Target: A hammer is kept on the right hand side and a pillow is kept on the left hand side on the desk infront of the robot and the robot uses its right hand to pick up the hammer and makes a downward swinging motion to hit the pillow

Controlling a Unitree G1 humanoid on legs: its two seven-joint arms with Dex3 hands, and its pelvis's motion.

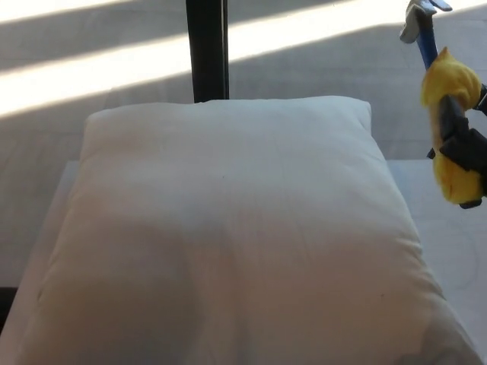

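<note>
Right hand (460,148), black fingers, at the right edge of view, clenched around the yellow-wrapped grip of the hammer (434,72). Hammer held nearly upright: blue shaft rising to a metal head at the top right corner, above and to the right of the pillow, not touching it. Left hand not in view.

Step in hand, by my reading: hammer is picked up and still being raised for the swing; the strike itself not yet made.

Next move calls for a further lift carried leftward, since the head stands off the pillow's right side; grip must hold firm so the shaft does not slip in the wrapping.

White pillow (228,228), plump, fills most of the view, lying flat on the pale desk (456,251), of which only a strip shows at right. Beyond: grey floor (319,68) crossed by bright sunlight bands. A black post (207,49) stands upright behind the pillow.
</note>
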